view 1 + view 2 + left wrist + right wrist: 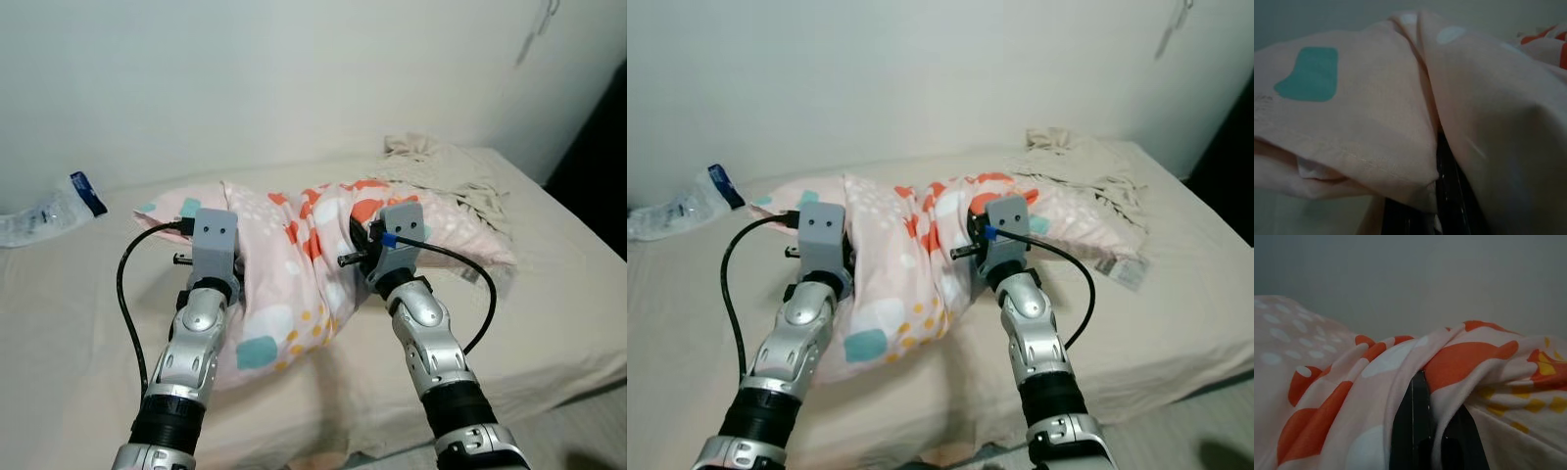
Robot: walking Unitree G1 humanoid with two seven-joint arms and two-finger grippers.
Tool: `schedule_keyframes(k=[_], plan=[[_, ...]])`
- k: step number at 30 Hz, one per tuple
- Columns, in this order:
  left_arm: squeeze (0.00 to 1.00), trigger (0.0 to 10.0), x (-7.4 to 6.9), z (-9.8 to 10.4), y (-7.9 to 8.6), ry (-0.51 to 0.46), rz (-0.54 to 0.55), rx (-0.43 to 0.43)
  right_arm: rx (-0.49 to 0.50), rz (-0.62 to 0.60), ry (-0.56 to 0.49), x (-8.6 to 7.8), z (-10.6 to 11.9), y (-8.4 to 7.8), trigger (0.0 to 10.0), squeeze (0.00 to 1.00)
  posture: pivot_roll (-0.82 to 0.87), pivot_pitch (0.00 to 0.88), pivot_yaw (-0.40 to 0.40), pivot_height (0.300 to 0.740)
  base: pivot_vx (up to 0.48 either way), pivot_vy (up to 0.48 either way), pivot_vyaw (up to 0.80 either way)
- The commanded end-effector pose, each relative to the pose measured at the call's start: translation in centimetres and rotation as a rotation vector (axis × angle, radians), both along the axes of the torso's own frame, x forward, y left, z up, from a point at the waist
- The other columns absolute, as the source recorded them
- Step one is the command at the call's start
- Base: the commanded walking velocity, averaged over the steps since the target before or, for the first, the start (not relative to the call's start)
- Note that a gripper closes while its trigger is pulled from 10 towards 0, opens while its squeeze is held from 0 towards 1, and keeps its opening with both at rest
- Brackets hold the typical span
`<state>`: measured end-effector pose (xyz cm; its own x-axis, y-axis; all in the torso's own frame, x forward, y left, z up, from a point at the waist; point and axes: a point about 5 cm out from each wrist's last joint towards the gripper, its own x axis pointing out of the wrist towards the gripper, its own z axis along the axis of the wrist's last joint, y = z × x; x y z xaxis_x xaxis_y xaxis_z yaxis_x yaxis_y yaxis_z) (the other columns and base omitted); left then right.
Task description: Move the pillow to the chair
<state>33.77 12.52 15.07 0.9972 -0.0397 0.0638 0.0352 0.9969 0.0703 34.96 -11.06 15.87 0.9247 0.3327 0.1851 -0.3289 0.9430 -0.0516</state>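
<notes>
1. Held up in the air above the middle of the beige-sheeted bed (549, 323), toward its far edge by the pale wall, already pinched at both sides: soft pink fabric pillow with white, orange, teal and yellow spots (294, 274), bunched up between the two arms.
2. Near the bed's left edge: crumpled clear plastic bag with a dark blue end (54, 208); printing too small to read.
3. At the pillow's left flank: left gripper (1442, 191), black fingers buried in pink cloth, seemingly clamped on a fold.
4. At the pillow's right flank: right gripper (1432, 431), fingers pressed together with orange-spotted cloth between them.
5. Toward the far right corner: rumpled beige cloth (451, 171), lying on the bed behind the lifted pillow.
6. Judged done: the grasp, lifting. Judged left: carrying, setting down on a chair.
7. No legible brand or label anywhere.
</notes>
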Motion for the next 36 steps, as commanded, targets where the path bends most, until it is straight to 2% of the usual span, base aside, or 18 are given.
schedule_keyframes(k=[1, 7, 8, 9, 10, 11, 13, 15, 20, 24, 25, 30, 36], plan=[[0.0, 10.0, 0.0, 0.8, -1.1, -0.047, -0.052, 0.001, 0.013, 0.094, -0.064, -0.2, 1.7, 2.3, 10.0, 0.0, -0.03, 0.039, -0.029, 0.74, 0.0, 0.0, 0.0], [0.0, 10.0, 0.2, 0.9, -0.6, -0.049, -0.031, -0.005, 0.035, 0.074, -0.056, 0.1, 2.0, 1.9, 10.0, 0.0, -0.03, 0.033, -0.031, 0.74, 0.0, 0.0, 0.0], [0.0, 10.0, 0.2, 0.8, -0.3, -0.048, -0.025, -0.005, 0.054, 0.067, -0.015, 0.3, 1.6, 1.8, 10.0, 0.0, -0.03, 0.031, -0.033, 0.74, 0.0, 0.0, 0.0], [0.0, 10.0, 0.2, 0.3, 0.0, -0.041, -0.028, 0.003, 0.098, 0.062, 0.067, 0.4, 0.4, 1.6, 10.0, 0.0, -0.03, 0.026, -0.034, 0.74, 0.0, 0.0, 0.0], [0.0, 10.0, -0.1, -0.9, 0.3, -0.018, -0.037, 0.023, 0.101, 0.041, 0.157, 0.3, -1.4, 1.2, 10.0, 0.0, -0.04, 0.026, -0.033, 0.74, 0.0, 0.0, 0.0], [0.0, 10.0, -0.1, -0.9, 0.3, -0.018, -0.037, 0.023, 0.101, 0.041, 0.157, 0.3, -1.4, 1.2, 10.0, 0.0, -0.04, 0.026, -0.033, 0.74, 0.0, 0.0, 0.0], [0.0, 10.0, -0.6, -2.8, 0.9, 0.04, -0.045, 0.023, 0.083, 0.01, 0.273, -0.1, -4.1, 0.7, 10.0, 0.0, -0.03, 0.026, -0.033, 0.74, 0.0, 0.0, 0.0], [0.0, 10.0, -0.8, -3.5, 1.1, 0.064, -0.052, 0.028, 0.067, -0.001, 0.293, -0.5, -4.9, 0.4, 10.0, 0.0, -0.03, 0.028, -0.031, 0.74, 0.0, 0.0, 0.0], [0.0, 10.0, -1.6, -4.4, 0.6, 0.108, -0.134, 0.044, 0.006, -0.021, 0.285, -1.6, -6.1, 0.1, 10.0, 0.0, -0.02, 0.027, -0.028, 0.74, 0.0, 0.0, 0.0], [0.0, 10.0, -1.6, -4.7, 0.5, 0.119, -0.134, 0.071, -0.025, 0.004, 0.296, -1.9, -6.6, 0.3, 10.0, 0.0, -0.03, 0.028, -0.026, 0.74, 0.0, 0.0, 0.0], [0.0, 10.0, -1.6, -5.1, 0.6, 0.127, -0.115, 0.096, -0.059, 0.03, 0.293, -2.1, -6.8, 0.6, 10.0, 0.0, -0.03, 0.025, -0.023, 0.74, 0.0, 0.0, 0.0], [0.0, 10.0, -1.5, -5.3, 0.8, 0.129, -0.082, 0.099, -0.1, 0.044, 0.264, -2.4, -6.6, 0.7, 10.0, 0.0, -0.03, 0.028, -0.027, 0.74, 0.0, 0.0, 0.0], [0.0, 10.0, -1.5, -5.3, 0.4, 0.118, -0.102, 0.089, -0.166, 0.089, 0.255, -2.7, -6.9, 1.3, 10.0, 0.0, -0.03, 0.031, -0.03, 0.74, 0.0, 0.0, 0.0]])
